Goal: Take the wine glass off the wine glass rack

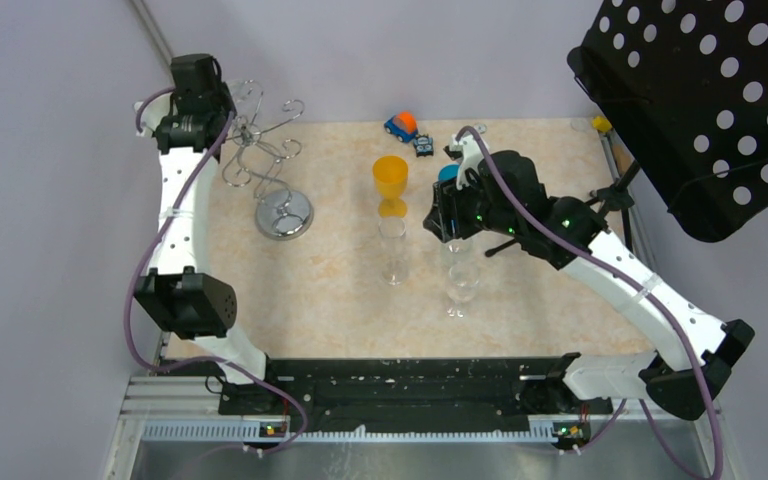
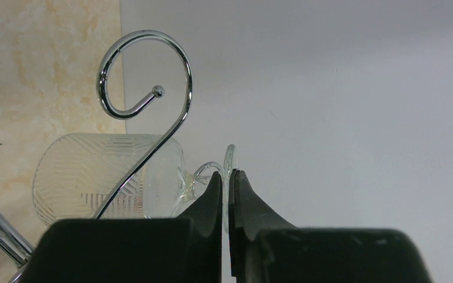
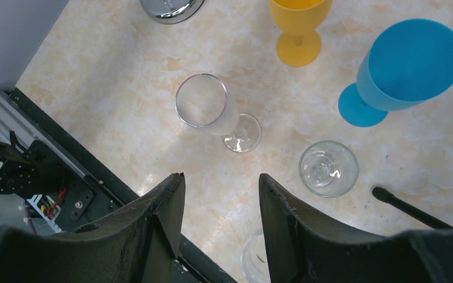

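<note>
Wine glass (image 2: 82, 177) foot tight between left fingers (image 2: 211, 197), beside rack (image 2: 186, 82)

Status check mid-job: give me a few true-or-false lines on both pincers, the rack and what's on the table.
1. The left pincer is shut on the foot of the wine glass. True.
2. The right pincer holds a glass. False: it is open and holds nothing.
3. The wine glass rack has toppled. False: it stands on its round base.
4. An orange goblet stands on the table. True.
</note>
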